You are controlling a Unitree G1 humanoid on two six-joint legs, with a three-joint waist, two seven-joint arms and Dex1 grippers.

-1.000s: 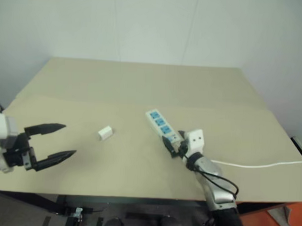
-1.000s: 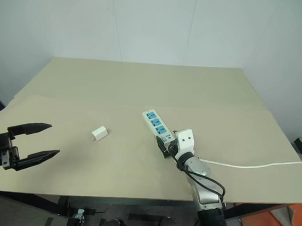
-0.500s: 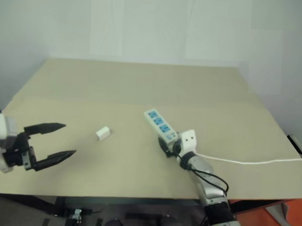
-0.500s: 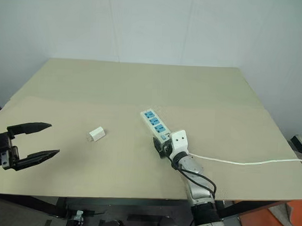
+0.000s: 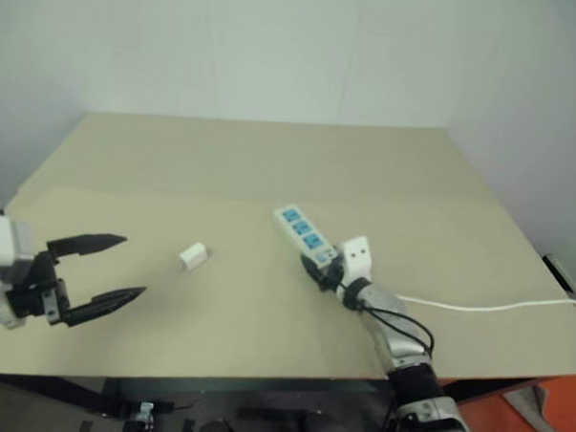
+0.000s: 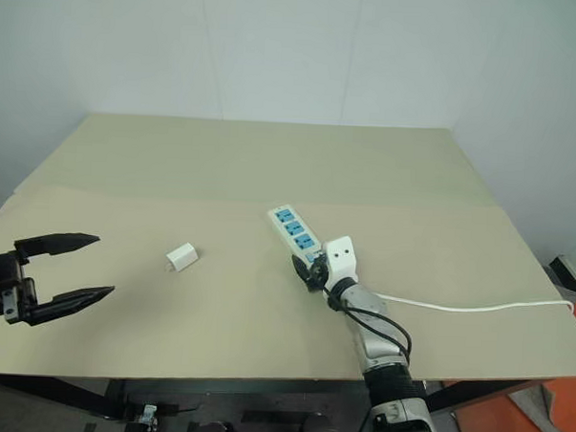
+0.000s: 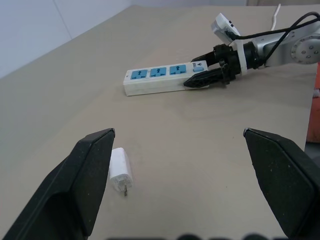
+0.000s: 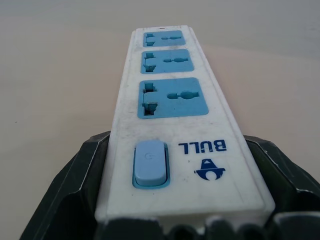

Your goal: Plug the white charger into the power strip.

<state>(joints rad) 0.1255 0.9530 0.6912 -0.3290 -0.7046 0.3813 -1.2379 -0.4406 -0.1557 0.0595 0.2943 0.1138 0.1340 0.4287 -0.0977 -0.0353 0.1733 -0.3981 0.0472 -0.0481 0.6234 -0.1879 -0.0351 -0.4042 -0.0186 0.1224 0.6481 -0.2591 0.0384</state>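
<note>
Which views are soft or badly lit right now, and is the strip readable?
Left eye view: softer than the right eye view, even light. Right wrist view: power strip sharp, lettering readable, no glare; table beyond blurs. Left wrist view: near fingers blurred, white charger clear.

My left gripper (image 7: 175, 185) hangs with its fingers (image 7: 82, 182) spread wide over the tabletop (image 7: 75, 80). The white charger (image 7: 120, 170) lies just beside one finger (prongs visible). Farther off, the right gripper (image 7: 202, 77) straddles the switch end of the power strip (image 7: 160, 79).
</note>
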